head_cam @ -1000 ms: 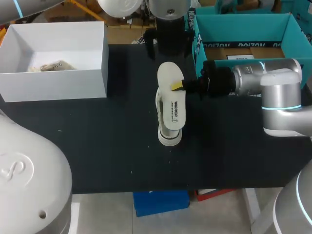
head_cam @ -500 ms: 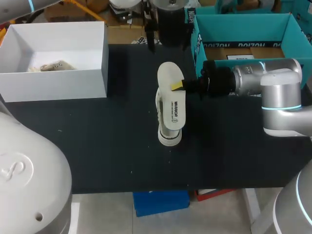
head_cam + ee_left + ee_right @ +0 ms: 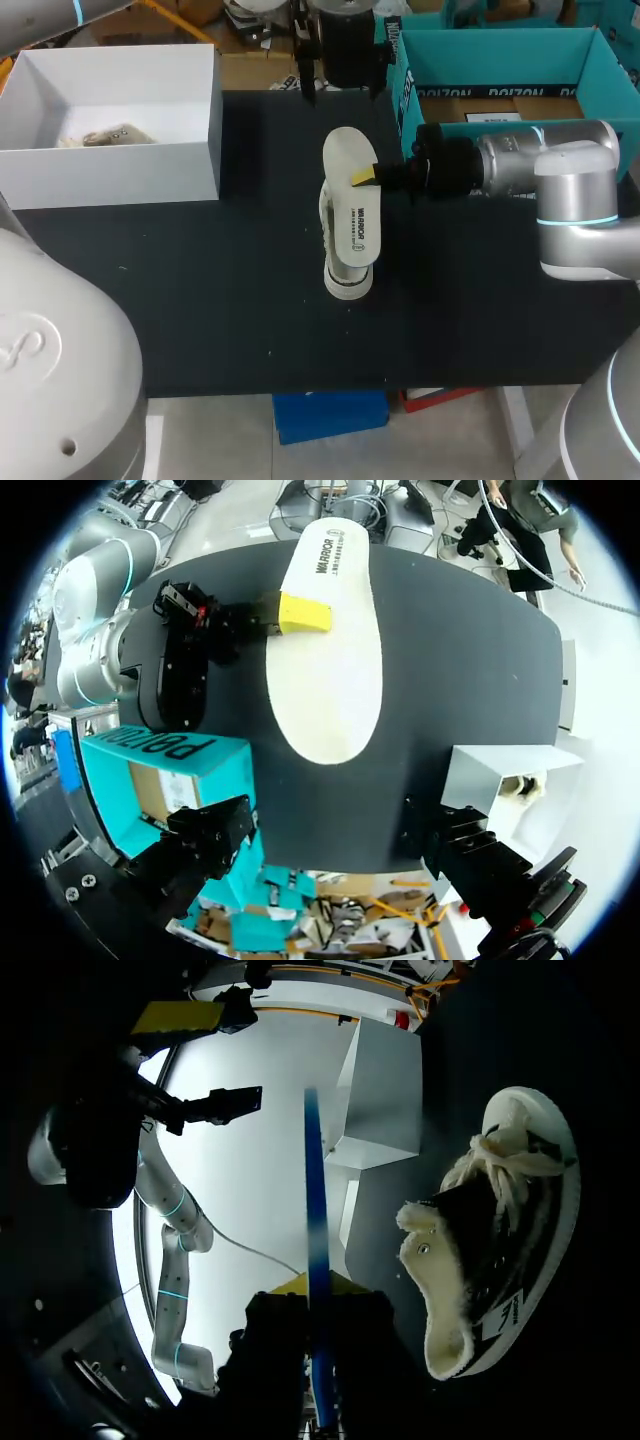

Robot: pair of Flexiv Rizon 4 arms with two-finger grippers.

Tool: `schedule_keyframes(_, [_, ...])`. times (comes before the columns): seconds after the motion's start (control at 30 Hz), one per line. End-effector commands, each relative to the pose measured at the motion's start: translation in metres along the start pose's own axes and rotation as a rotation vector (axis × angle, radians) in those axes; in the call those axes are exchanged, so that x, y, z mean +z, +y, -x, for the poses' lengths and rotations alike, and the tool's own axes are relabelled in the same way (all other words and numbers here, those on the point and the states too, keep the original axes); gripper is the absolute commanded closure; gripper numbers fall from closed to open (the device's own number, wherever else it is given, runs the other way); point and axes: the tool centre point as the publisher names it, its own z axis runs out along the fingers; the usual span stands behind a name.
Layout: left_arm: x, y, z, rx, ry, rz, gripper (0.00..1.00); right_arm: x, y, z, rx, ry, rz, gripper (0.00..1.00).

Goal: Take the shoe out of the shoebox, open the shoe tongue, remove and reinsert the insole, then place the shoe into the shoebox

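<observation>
L arm (image 3: 345,45) shifted; R jaws grip insole (image 3: 350,152).

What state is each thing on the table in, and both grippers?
shoe: upright on the table, insole out.
insole: out of the shoe, held above it.
right gripper: shut on the insole.
left gripper: open, empty.
white shoebox: open, paper inside.
teal box: open.

Even overhead light is falling on the dark table (image 3: 200,300), and the white box (image 3: 110,170) is glaring brightly. The right arm (image 3: 560,170) is catching soft highlights. Ahead of the right gripper (image 3: 318,1285), pale glare is washing everything out, leaving the gripper dark around the insole (image 3: 312,1210) it is clamping.
</observation>
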Motion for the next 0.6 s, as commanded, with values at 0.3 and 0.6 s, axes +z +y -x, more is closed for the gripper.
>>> schedule_keyframes(0.3, [-0.013, -0.030, -0.003, 0.002, 0.015, 0.034, 0.00, 0.001, 0.000, 0.001, 0.001, 0.000, 0.001, 1.00])
schedule_keyframes(0.6, [-0.030, -0.063, -0.003, 0.002, -0.006, 0.058, 0.00, 0.001, 0.000, 0.001, 0.001, 0.000, 0.001, 1.00])
